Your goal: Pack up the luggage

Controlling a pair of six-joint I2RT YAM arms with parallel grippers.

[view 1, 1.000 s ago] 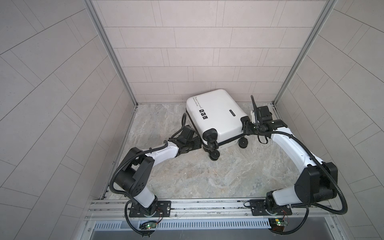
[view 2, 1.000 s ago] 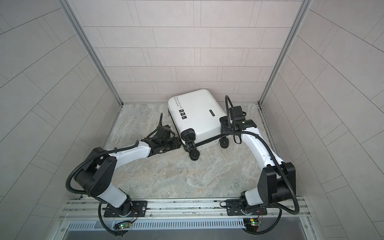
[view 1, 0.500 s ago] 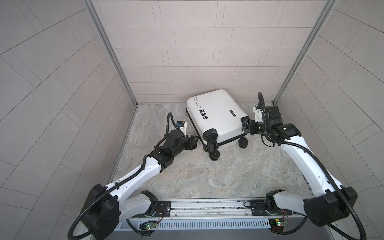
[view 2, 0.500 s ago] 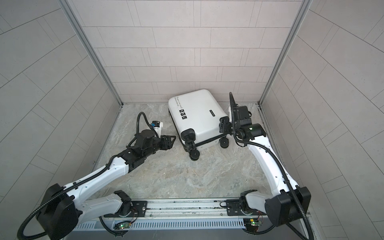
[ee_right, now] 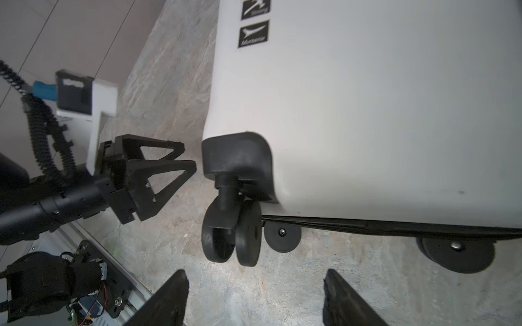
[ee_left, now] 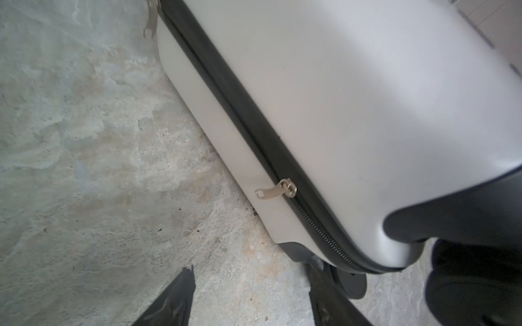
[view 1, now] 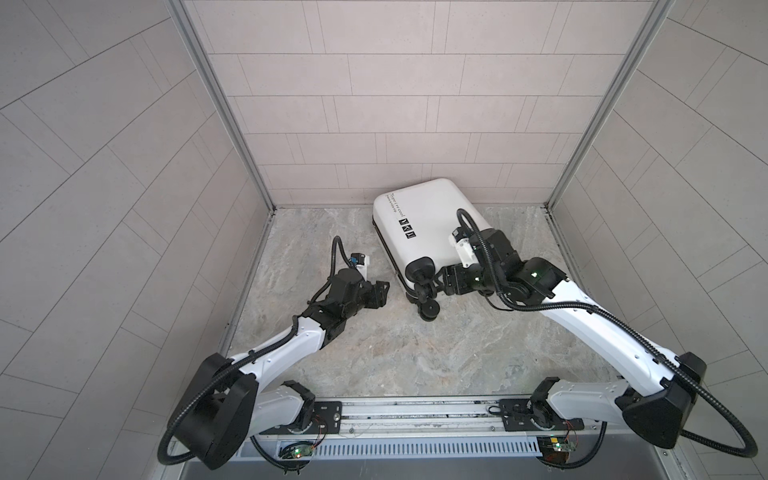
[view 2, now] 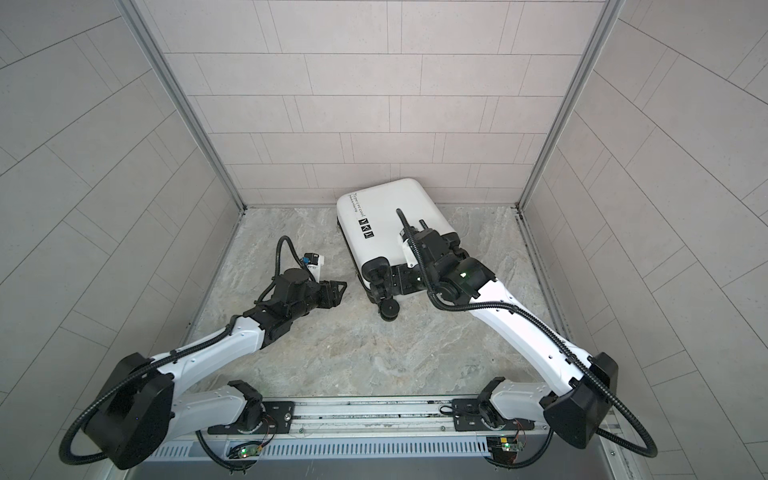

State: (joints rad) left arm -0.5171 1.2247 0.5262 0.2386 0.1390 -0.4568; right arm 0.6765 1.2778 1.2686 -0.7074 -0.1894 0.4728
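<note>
Luggage (view 1: 419, 216): white, lid down, flat on floor (view 1: 374, 353), wheeled end just ahead of both grippers. Left gripper (view 1: 383, 287): jaws apart, empty, near wheeled corner. Right gripper (ee_right: 255, 275): jaws apart, empty, wheel (ee_right: 231, 234) just ahead

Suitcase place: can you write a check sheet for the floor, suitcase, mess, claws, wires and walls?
Surface: grey marbled floor.
Job's things: white suitcase lies flat at the back, halves together, wheels toward the arms.
Clutter: nothing seen.
Grippers: left gripper open, empty, short of the suitcase's side; right gripper open, empty, by the wheels.
Cables: black ribbed cables loop over both wrists.
Surroundings: tiled walls on three sides, metal rail in front.
</note>
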